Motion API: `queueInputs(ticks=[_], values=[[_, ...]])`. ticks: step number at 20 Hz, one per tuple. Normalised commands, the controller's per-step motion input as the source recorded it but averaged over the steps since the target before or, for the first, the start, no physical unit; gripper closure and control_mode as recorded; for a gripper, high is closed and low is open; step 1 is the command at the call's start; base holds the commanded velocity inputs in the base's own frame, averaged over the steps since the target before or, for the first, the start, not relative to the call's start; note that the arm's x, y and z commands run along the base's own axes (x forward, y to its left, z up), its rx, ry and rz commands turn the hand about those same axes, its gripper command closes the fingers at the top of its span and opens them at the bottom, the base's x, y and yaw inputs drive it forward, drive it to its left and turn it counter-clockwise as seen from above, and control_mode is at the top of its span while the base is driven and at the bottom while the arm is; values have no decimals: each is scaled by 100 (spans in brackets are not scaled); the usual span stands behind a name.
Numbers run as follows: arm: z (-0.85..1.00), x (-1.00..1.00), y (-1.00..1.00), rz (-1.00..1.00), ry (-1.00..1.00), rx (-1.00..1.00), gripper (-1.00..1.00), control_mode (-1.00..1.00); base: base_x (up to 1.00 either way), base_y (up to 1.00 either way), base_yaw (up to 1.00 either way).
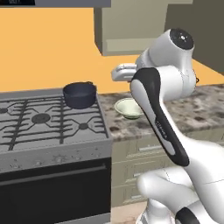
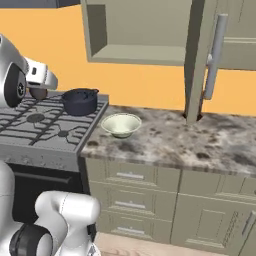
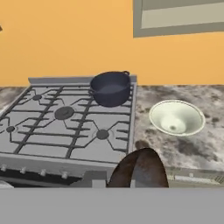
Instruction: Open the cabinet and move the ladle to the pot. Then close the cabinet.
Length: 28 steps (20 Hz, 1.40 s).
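While your arm folds up high over the worktop (image 2: 165, 132), its hand reaches left toward the stove (image 1: 43, 118). The gripper (image 3: 138, 173) is clamped on the ladle (image 3: 139, 168), whose dark cup hangs above the stove's front edge. The pot (image 3: 110, 89) sits on the rear right burner, beside the bowl (image 3: 176, 117). The cabinet (image 2: 145, 30) stands open.
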Motion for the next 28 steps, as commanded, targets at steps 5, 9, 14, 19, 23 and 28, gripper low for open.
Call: queueInputs(ticks=[5, 9, 14, 19, 23, 28], values=[[0, 0, 0, 0, 0, 0, 100, 100, 52, 73, -6], [0, 0, 0, 0, 0, 0, 100, 100, 63, 23, -10], [0, 0, 0, 0, 0, 0, 100, 100, 91, 2, -10], [0, 0, 0, 0, 0, 0, 100, 100, 86, 16, -10], [-10, 15, 9, -2, 3, 0, 100, -100, 50, 16, -8], [-70, 66, 41, -9, 15, 0, 100, -100, 0, 0, 0]])
